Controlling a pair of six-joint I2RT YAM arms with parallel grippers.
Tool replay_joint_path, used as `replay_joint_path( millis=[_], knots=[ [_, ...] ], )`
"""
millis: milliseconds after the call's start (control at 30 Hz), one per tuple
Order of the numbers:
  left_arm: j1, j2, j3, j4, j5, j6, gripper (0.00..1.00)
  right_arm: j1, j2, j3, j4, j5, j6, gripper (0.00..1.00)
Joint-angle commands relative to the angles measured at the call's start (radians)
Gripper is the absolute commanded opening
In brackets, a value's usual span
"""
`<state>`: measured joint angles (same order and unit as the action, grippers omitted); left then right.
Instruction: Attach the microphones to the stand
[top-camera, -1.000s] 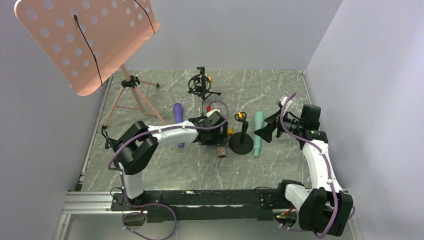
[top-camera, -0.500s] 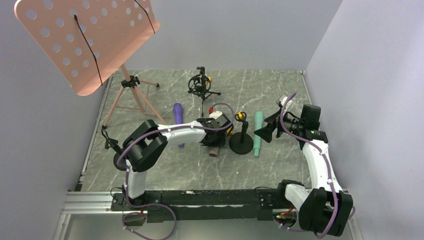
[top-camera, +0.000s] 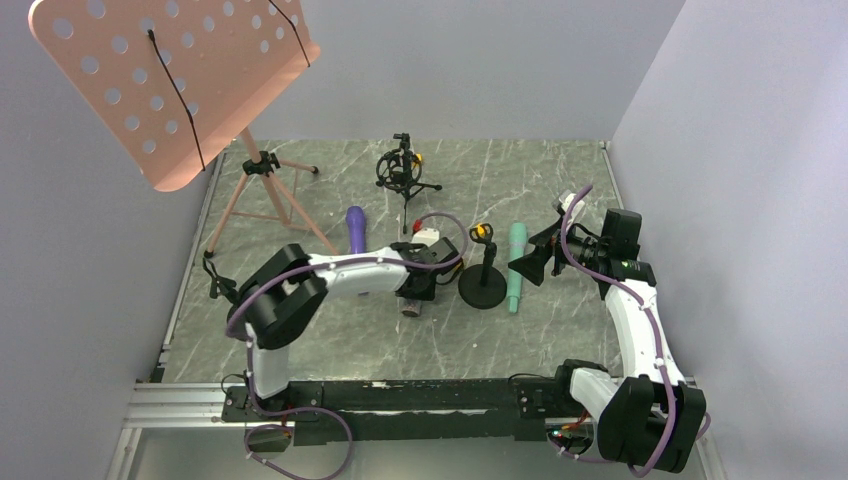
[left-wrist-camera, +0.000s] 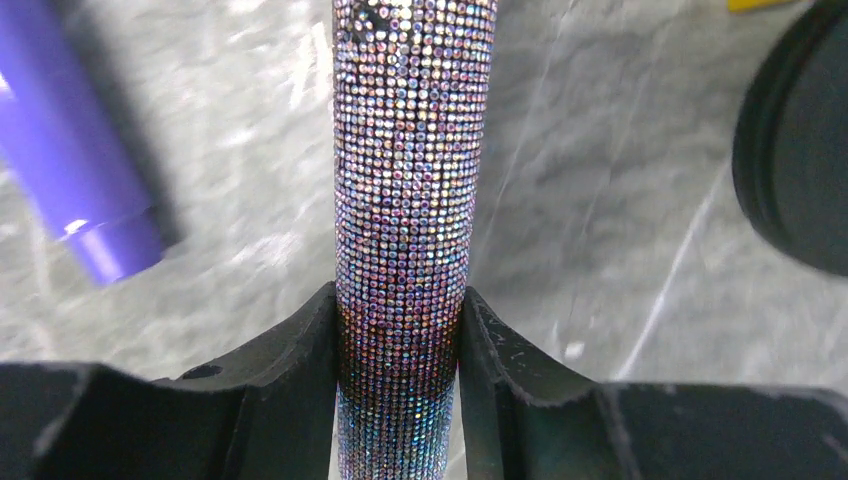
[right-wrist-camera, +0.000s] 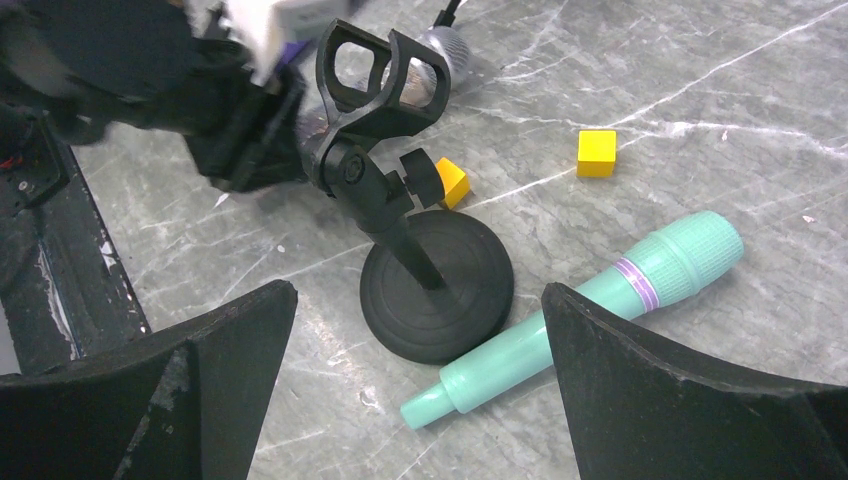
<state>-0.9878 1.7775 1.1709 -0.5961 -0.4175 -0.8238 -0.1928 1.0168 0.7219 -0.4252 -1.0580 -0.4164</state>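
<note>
1. A pink perforated music stand (top-camera: 150, 90) stands on its tripod at the table's far left.
2. The left gripper (left-wrist-camera: 400, 310) pinches the glittery silver-pink microphone (left-wrist-camera: 410, 180) between both fingers, just left of the round-based desk stand (top-camera: 483, 290). In the right wrist view, its grey mesh head shows behind the stand's empty clip (right-wrist-camera: 375, 75).
3. The right gripper (right-wrist-camera: 418, 292) hangs spread wide, to the right of the desk stand and holding nothing.
4. The mint green microphone (right-wrist-camera: 570, 320) lies flat just right of the stand's base.
5. The purple microphone (left-wrist-camera: 70, 170) lies on the table left of the left gripper.
6. 2 yellow cubes (right-wrist-camera: 597, 152) sit near the stand, 1 just beside its base.
</note>
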Motion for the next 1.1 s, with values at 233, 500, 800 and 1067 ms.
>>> replay_joint_path(
  millis=[233, 500, 800, 1067],
  knots=[
    [-0.009, -0.63, -0.261, 0.384, 0.166, 0.244, 0.0, 0.003, -0.001, 0.137, -0.076, -0.086, -0.005, 1.0],
    [-0.009, -0.688, -0.234, 0.713, 0.358, 0.353, 0.0, 0.014, 0.053, 0.371, -0.15, -0.351, 0.223, 1.0],
    [-0.009, -0.5, -0.07, 0.918, 0.523, 0.307, 0.0, 0.21, 0.112, 0.355, 0.591, -0.287, 1.088, 1.0],
    [-0.009, -0.462, -0.048, 0.902, 0.53, 0.295, 0.0, 0.322, 0.194, 0.282, 1.275, -0.214, 1.671, 0.98]
  ],
)
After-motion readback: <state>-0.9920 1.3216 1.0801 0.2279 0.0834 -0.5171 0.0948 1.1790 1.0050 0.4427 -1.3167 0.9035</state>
